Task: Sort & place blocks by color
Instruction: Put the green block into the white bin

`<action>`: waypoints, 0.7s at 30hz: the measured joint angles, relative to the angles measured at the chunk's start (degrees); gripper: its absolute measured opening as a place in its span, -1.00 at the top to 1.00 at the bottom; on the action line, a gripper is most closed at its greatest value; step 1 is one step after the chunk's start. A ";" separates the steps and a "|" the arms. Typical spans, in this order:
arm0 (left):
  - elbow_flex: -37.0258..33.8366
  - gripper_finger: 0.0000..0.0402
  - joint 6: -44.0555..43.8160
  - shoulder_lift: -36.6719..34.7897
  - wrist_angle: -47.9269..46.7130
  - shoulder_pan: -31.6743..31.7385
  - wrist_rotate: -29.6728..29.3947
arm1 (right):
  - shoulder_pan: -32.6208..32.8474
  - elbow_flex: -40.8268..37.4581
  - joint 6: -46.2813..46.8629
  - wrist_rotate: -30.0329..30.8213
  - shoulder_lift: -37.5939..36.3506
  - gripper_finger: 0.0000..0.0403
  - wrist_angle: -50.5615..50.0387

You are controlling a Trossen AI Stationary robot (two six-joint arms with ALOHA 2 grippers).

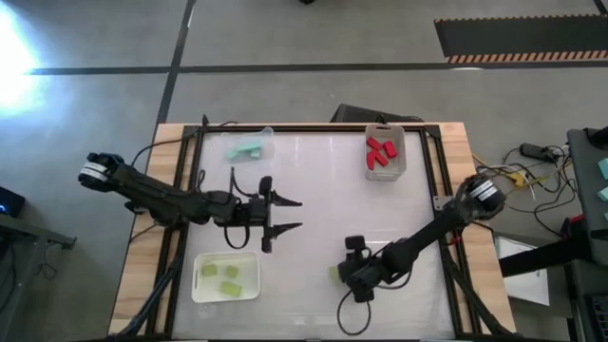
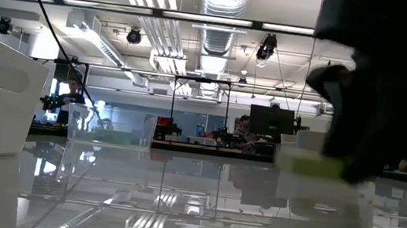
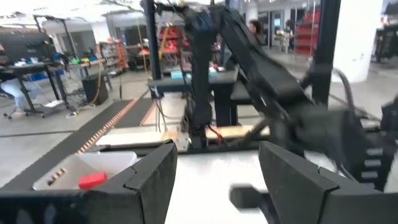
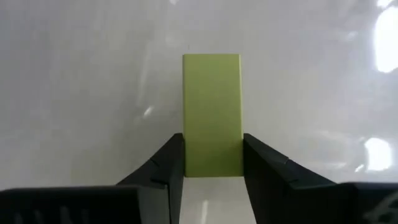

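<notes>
A yellow-green block (image 4: 211,106) is held just above the white table top near the front middle, and my right gripper (image 4: 211,169) is shut on it. The high view shows the same block (image 1: 334,274) just left of my right gripper (image 1: 342,274). My left gripper (image 1: 294,214) hangs open over the table's middle left, pointing level toward the right, with nothing between its fingers (image 3: 152,180). More yellow-green blocks (image 1: 224,275) lie in a white tray, red blocks (image 1: 382,152) in a clear tray and teal blocks (image 1: 249,148) in another clear tray. My right gripper pinches the yellow-green block by its two long sides (image 4: 188,152), at the end nearest the gripper. The fingers (image 4: 258,165) slant down from the table's right side and point along the block's length. The block no longer rests on the table.
The white tray (image 1: 199,285) stands at the front left. The clear tray (image 1: 404,157) with red blocks is at the far right, the other clear tray (image 1: 266,138) at the far left. Dark frame bars and cables run along the table's sides. Bare table lies between the trays.
</notes>
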 joint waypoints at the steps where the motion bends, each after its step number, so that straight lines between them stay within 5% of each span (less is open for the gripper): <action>1: -0.22 -0.06 0.02 0.57 0.11 -0.22 0.02 | -0.17 -0.78 -1.29 2.04 -1.57 0.43 0.69; 5: -0.77 -0.06 0.22 2.59 0.90 -0.95 0.28 | -1.80 -5.84 -6.27 8.67 -8.96 0.43 4.95; 9: -1.23 -0.06 0.53 4.56 2.94 -0.95 0.37 | -4.79 -13.95 -14.60 9.78 -16.85 0.43 23.56; 17: -0.94 -0.06 0.52 7.07 5.99 -1.02 0.68 | -12.42 -31.03 -25.96 -5.67 -22.81 0.43 73.47; 21: -1.17 -0.06 0.13 8.03 9.90 -1.07 0.67 | -15.56 -33.25 -26.72 -8.45 -20.29 0.43 88.90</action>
